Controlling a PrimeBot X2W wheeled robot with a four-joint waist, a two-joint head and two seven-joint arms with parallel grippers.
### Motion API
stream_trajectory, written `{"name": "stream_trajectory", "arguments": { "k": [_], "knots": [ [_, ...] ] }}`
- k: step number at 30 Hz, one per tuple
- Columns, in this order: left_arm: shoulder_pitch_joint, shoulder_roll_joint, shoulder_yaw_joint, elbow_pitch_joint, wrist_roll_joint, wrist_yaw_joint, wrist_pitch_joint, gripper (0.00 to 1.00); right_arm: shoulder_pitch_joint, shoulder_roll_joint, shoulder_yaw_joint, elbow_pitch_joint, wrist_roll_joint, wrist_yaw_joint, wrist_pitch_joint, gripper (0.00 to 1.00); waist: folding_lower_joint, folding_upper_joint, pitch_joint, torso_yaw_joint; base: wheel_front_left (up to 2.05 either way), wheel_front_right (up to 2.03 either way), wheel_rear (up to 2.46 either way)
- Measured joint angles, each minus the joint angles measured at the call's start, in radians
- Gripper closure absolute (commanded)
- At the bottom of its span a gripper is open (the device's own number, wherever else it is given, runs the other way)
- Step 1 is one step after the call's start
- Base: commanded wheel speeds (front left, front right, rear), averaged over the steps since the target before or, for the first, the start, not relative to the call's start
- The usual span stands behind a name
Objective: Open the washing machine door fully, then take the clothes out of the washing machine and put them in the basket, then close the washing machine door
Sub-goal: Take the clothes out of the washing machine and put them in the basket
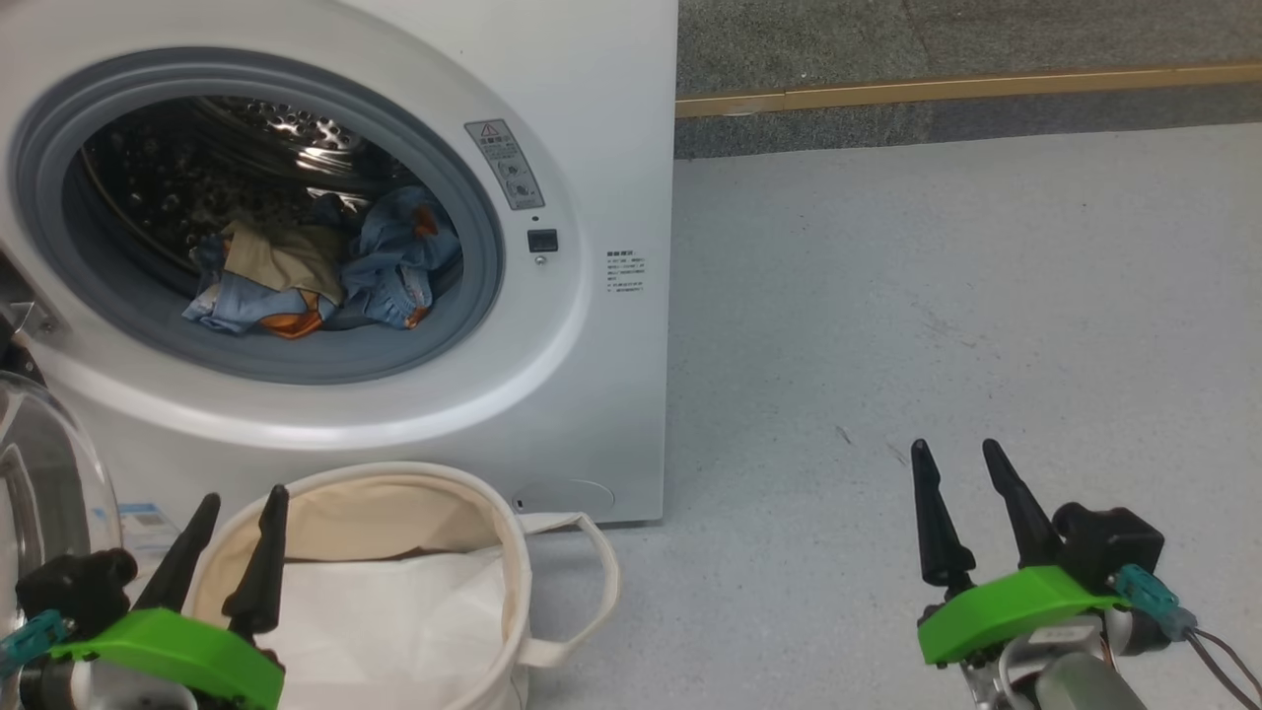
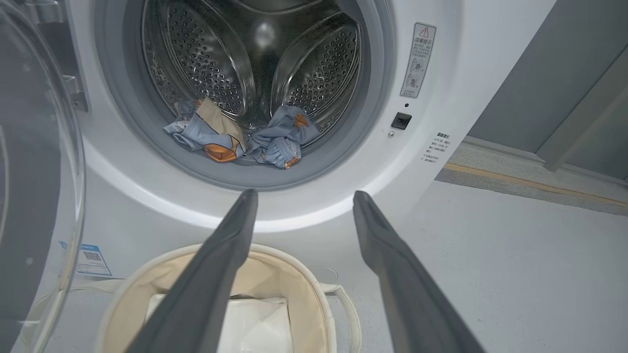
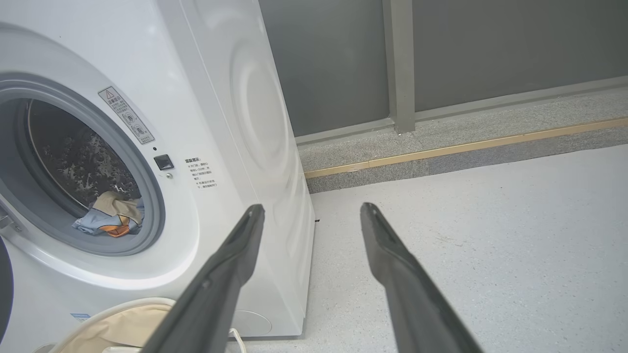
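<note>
Risk 1: clothes (image 1: 315,271) lie heaped low inside the washer (image 1: 592,177), at 10 o'clock in the head view, behind its grey lip (image 1: 296,360). A shallow pinch could lift only 1 of the 2 garments, snag it on that lip, or drop it short of the basket (image 1: 394,478), which sits at 7 o'clock just before the washer. Risk 2: door (image 1: 39,493) stands swung out at 8 o'clock, near the left gripper (image 1: 245,493), and a wide reach could knock it. Both grippers have fingers spread and hold nothing. The left hangs above the basket, the right gripper (image 1: 955,446) at 5 o'clock over bare floor (image 1: 937,296). Floor is pale, speckled and level, with a yellow strip (image 1: 966,91) and grey wall (image 3: 333,59) beyond.
</note>
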Motion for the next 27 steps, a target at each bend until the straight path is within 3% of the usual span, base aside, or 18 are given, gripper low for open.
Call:
{"name": "stream_trajectory", "arguments": {
  "k": [11,15,21,27],
  "knots": [
    [-0.006,-0.006,0.001,0.041,0.001,0.035,-0.004,0.00,-0.007,0.000,0.009,0.000,0.000,0.000,0.000,0.00,0.0000,0.0000,0.013,-0.008,0.00,0.00,0.00],
    [-0.036,-0.009,0.008,0.071,0.001,0.068,-0.003,0.00,-0.018,0.000,0.009,-0.004,0.000,0.000,0.000,0.00,0.0000,0.0000,0.030,-0.013,0.00,0.00,0.00],
    [-0.182,-0.007,0.002,0.137,0.031,0.113,0.042,0.00,-0.039,0.008,0.009,-0.018,0.000,0.000,0.000,0.00,0.0000,0.0000,0.084,-0.021,0.00,0.00,0.00],
    [-0.416,0.028,-0.074,0.254,0.135,0.145,0.151,0.00,-0.099,0.013,0.012,-0.045,-0.010,0.000,0.000,0.00,0.0000,0.0000,0.176,-0.028,0.00,0.00,0.00]
  ]
}}
